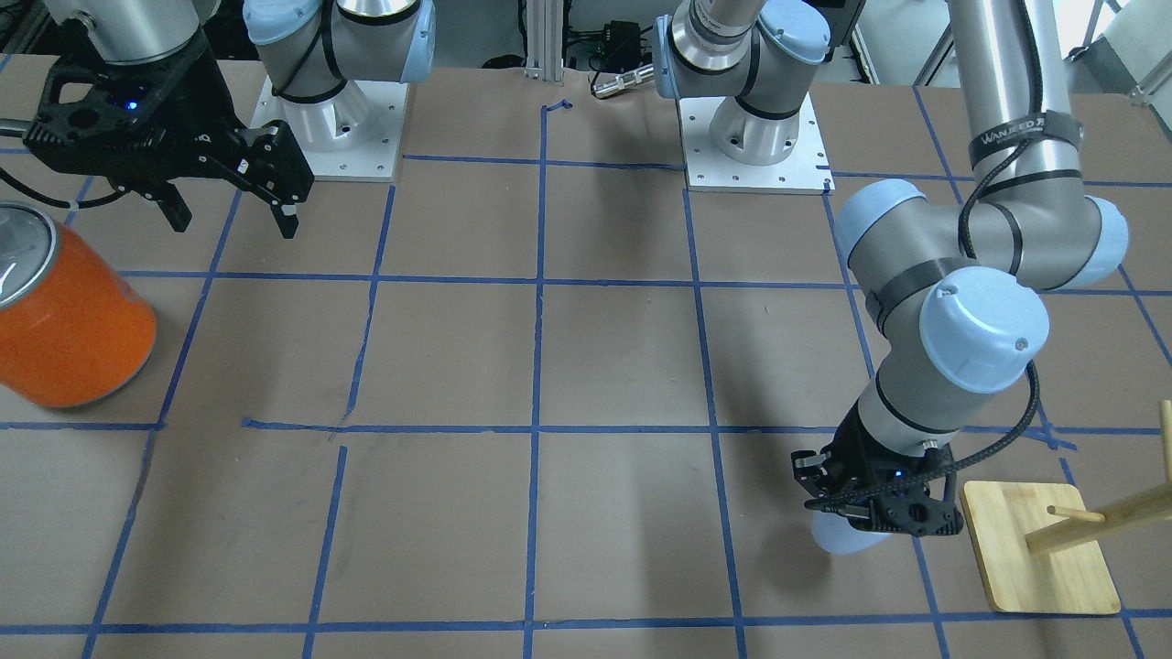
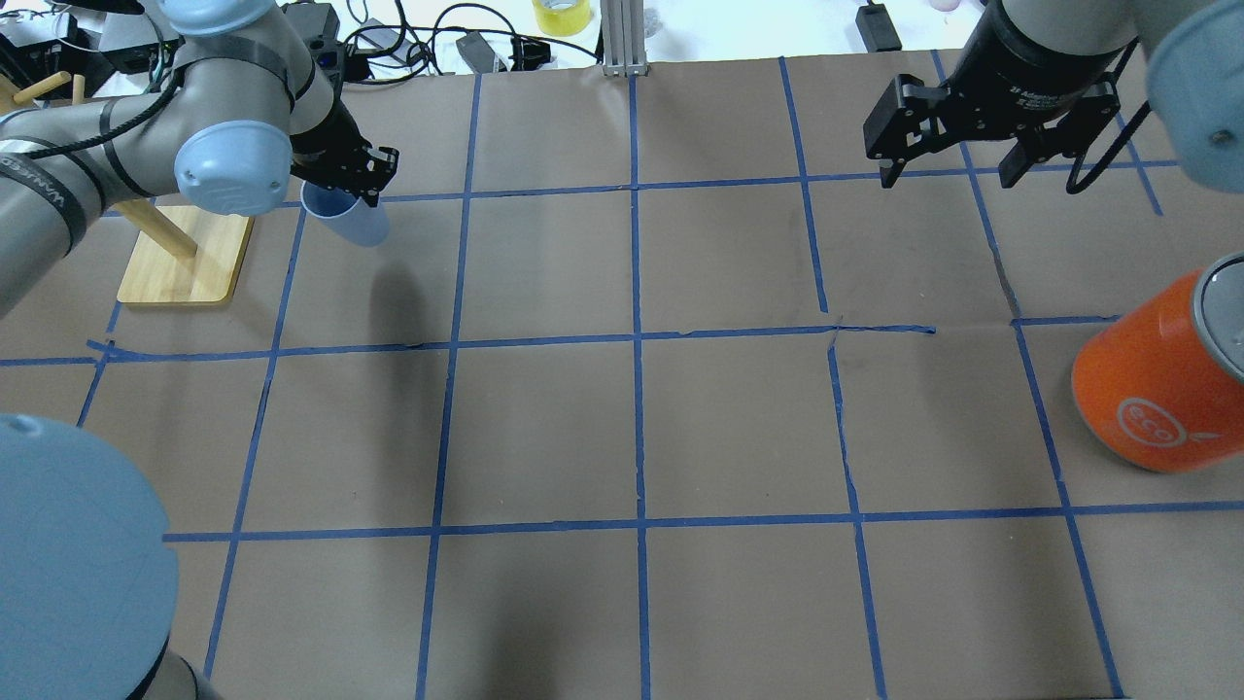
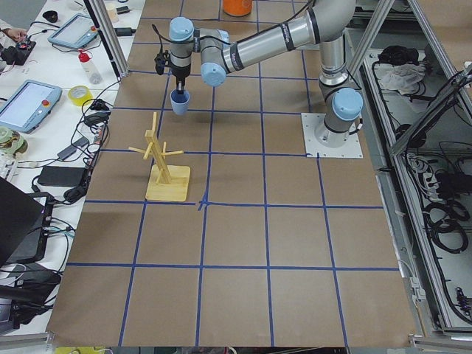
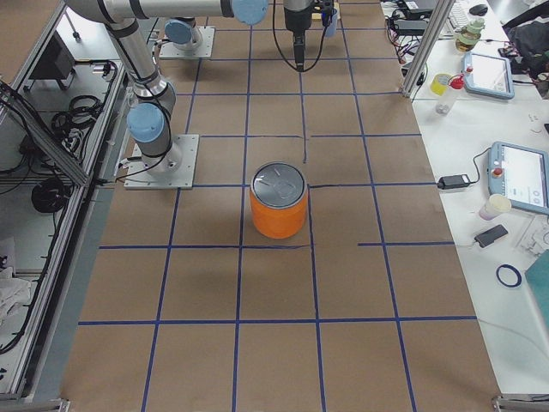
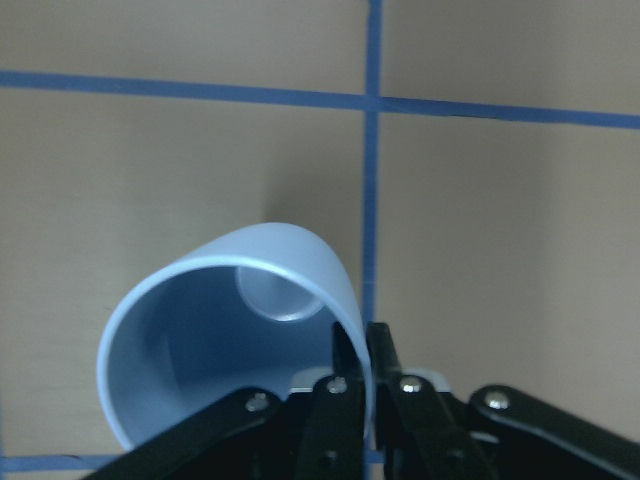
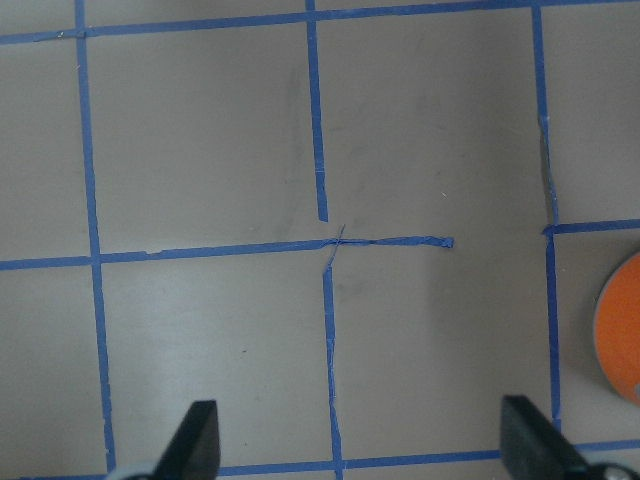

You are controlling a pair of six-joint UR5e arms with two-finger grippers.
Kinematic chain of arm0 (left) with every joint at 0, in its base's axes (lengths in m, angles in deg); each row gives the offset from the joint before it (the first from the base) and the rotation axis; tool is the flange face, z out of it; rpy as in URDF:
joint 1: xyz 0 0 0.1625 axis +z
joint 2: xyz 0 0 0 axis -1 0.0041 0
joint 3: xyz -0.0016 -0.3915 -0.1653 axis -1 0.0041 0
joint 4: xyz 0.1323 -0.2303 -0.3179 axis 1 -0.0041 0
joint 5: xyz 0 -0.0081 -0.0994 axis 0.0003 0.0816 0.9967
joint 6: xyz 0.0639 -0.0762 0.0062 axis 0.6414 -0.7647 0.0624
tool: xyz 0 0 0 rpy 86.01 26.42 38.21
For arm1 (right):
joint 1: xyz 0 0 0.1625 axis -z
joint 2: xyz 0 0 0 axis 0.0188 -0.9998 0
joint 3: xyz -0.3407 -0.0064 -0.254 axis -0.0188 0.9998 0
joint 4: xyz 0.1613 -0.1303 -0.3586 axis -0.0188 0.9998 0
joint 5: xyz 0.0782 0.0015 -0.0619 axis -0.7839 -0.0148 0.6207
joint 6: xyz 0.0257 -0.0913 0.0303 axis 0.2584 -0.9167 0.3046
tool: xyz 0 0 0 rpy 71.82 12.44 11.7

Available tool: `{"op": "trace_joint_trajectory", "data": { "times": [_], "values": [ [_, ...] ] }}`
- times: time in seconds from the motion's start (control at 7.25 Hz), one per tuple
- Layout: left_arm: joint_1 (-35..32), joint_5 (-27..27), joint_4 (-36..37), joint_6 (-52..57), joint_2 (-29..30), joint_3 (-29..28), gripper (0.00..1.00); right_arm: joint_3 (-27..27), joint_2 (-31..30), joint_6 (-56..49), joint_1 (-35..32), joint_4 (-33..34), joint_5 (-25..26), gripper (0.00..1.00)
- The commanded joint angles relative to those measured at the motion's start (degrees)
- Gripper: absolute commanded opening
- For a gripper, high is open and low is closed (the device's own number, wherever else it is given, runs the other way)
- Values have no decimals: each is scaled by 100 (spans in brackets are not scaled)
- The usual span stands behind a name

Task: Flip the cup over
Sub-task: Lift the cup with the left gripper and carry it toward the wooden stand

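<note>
- Two tools: the left tool [image 5: 355, 345] pinched one wall of the small pale blue tapered plastic cup [image 5: 215, 340] at its rim, one finger inside and one outside. The right tool [image 2: 948, 178] hung wide and empty, well apart.
- Cup position: tilted, just beside the wooden peg rack [image 2: 185, 277]; lifted clear of the brown tabletop [image 2: 632, 428].
- Likely risks: the smooth wall might swivel or slip from so narrow a pinch during turning; a dropped cup could roll; a wide swing could strike the rack.
</note>
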Motion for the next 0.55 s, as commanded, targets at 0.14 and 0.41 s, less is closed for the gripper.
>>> {"op": "trace_joint_trajectory", "data": {
  "times": [0.14, 0.41],
  "values": [
    [5, -98, 45, 348, 315, -6, 0, 0, 8, 0, 0, -2, 0, 100],
    [5, -107, 45, 374, 351, 30, 28, -26, 0, 0, -8, 6, 9, 100]
  ]
}}
